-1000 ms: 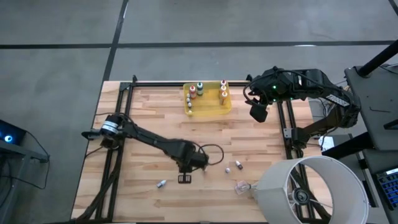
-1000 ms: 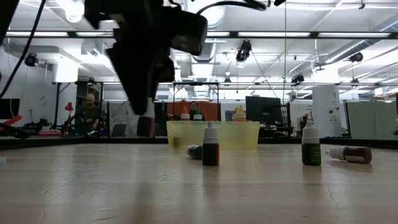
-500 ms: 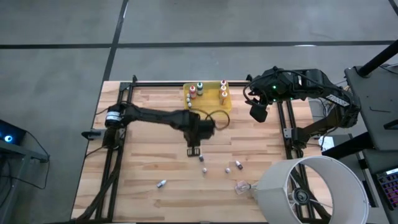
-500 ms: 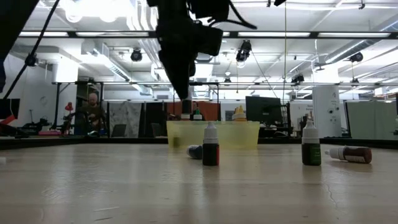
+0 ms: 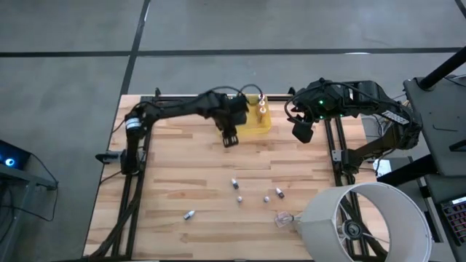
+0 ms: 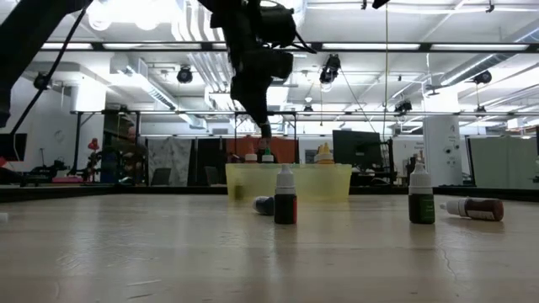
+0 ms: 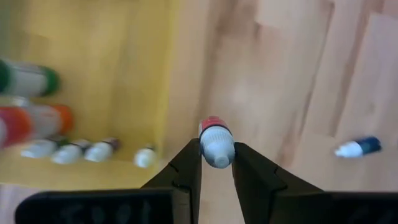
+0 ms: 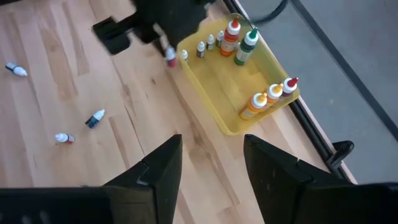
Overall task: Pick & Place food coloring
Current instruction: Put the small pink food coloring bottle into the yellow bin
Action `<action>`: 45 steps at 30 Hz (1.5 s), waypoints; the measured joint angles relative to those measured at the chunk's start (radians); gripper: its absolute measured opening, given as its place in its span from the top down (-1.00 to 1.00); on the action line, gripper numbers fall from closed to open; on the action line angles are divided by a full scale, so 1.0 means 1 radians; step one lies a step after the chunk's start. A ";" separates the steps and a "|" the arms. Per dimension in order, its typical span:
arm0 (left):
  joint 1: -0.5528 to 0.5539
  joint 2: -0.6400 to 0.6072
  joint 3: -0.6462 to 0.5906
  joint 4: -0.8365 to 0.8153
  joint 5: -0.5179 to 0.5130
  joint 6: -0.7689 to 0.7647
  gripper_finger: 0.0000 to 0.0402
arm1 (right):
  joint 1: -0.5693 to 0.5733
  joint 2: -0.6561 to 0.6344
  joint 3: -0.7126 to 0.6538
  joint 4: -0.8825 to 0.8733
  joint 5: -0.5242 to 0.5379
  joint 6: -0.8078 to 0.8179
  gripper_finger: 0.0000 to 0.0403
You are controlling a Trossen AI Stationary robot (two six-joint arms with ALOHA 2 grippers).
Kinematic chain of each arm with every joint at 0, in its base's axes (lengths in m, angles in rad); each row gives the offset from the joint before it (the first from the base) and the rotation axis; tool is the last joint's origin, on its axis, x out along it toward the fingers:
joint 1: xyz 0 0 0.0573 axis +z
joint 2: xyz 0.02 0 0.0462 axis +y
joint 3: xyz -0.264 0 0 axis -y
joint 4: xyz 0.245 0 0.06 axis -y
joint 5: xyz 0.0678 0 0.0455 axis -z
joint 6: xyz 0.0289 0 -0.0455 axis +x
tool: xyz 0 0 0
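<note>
Tray (image 5: 255, 128): several bottles stowed; left tool (image 7: 216, 167) pinching one white-capped red bottle (image 7: 216, 142) at tray edge; right tool (image 8: 210, 167) spread, idle; five bottles loose on desk (image 5: 175, 182).

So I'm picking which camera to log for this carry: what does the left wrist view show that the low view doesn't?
Only the left wrist view shows the left gripper shut on a white-capped red bottle beside the yellow tray, and the small bottles lying inside it. Only the low view shows two loose bottles standing upright on the table, a third lying at right, and the room behind. Both show the tray and the left arm near it.
</note>
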 joint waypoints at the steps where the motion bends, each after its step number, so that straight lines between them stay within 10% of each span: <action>1: 0.016 0.000 0.012 0.000 0.000 0.011 0.71 | 0.000 0.000 0.000 0.000 0.000 0.001 0.18; 26: 0.180 0.028 -0.006 0.063 -0.041 0.279 0.71 | 0.000 0.000 0.000 0.011 0.003 0.210 0.18; 45: 0.244 0.125 -0.005 0.116 -0.038 0.212 0.71 | 0.000 0.000 0.000 0.010 0.002 0.212 0.19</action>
